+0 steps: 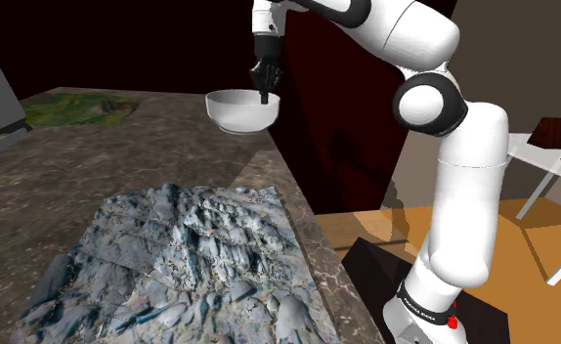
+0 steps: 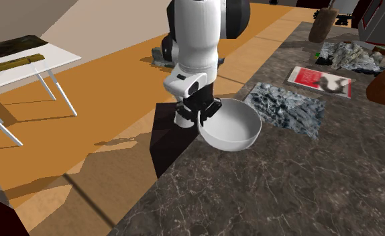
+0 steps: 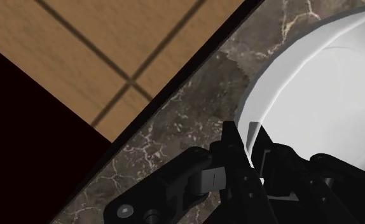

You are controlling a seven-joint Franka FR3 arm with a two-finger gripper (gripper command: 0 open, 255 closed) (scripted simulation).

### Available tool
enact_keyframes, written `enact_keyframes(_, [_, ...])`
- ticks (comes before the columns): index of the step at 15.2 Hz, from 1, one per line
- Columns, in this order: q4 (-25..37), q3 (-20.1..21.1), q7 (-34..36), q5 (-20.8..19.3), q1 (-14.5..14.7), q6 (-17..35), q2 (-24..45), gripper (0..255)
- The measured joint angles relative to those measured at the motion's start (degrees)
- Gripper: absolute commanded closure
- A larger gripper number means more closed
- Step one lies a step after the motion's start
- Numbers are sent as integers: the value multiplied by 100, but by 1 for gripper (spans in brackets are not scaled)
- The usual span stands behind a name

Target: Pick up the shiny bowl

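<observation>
The white arm rises from its stand, folds over at the elbow and points the wrist straight down. The fingers are clamped on the white bowl rim, one inside and one outside, over the marble desk near its edge.

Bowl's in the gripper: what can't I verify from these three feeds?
- Wrist view: much of the bowl is cut off by the picture's edge; the gripper covers its near rim.
- Second exterior view: the bowl's own wall hides its underside, so contact with the counter is unclear.
- Second exterior view: the arm has its upper links cut off by the top edge.
</observation>
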Motion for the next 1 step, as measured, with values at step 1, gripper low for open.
enact_keyframes(1, [72, -1, -2, 1, -3, -53, 20, 255])
